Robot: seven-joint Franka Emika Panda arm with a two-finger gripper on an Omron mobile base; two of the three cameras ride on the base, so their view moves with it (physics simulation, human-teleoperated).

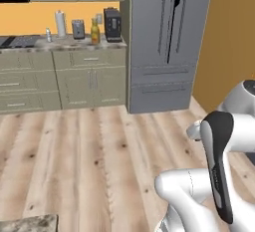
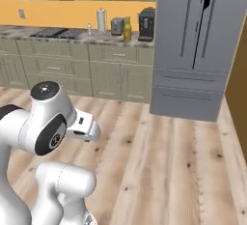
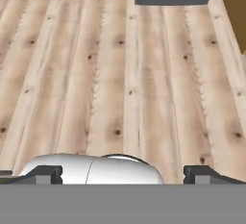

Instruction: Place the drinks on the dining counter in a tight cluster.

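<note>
My gripper (image 3: 122, 175) is open, its two dark fingertips (image 3: 45, 174) wide apart with nothing between them, pointing down at bare wooden floor. A corner of speckled grey-brown marble (image 1: 27, 223), which may be the dining counter, pokes in at the lower left of the left base view. A yellow bottle (image 1: 94, 31) (image 2: 127, 28) stands on the far worktop between a toaster and a coffee machine. It is too small to tell whether it is one of the drinks. The other drinks are out of view.
A grey fridge (image 1: 164, 42) (image 2: 193, 50) stands against the far wall beside olive cabinets (image 1: 74, 81). That worktop carries a paper towel roll (image 1: 60, 23), a toaster (image 1: 78, 29), a coffee machine (image 1: 112, 24) and a black stovetop (image 1: 17, 41). Wooden floor (image 1: 89, 156) stretches between me and them.
</note>
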